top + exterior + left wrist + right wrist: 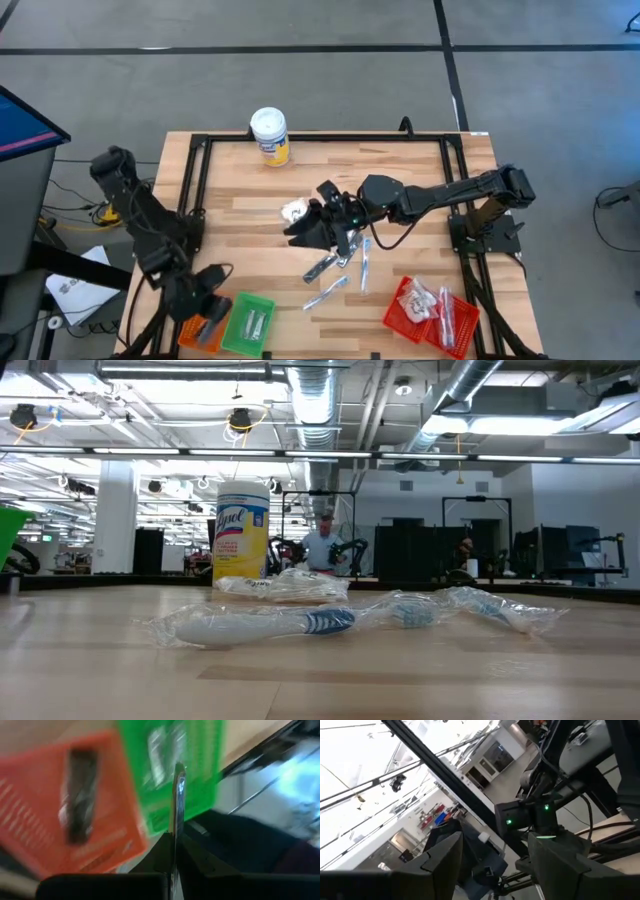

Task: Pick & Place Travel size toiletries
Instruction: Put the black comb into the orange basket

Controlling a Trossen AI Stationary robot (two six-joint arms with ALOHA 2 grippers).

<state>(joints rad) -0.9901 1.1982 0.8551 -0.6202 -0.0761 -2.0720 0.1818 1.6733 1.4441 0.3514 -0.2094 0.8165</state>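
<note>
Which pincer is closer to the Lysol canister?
Right. The right pincer sits mid-table, a little in front of the Lysol canister. The left pincer hangs over the orange basket at the table's near-left corner.

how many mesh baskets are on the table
4. The orange basket and the green basket sit side by side at the table's near edge, by the left gripper. Two red baskets sit at the near edge on the right arm's side. None seems hidden.

Overhead and table-level cameras share the yellow canister.
</note>
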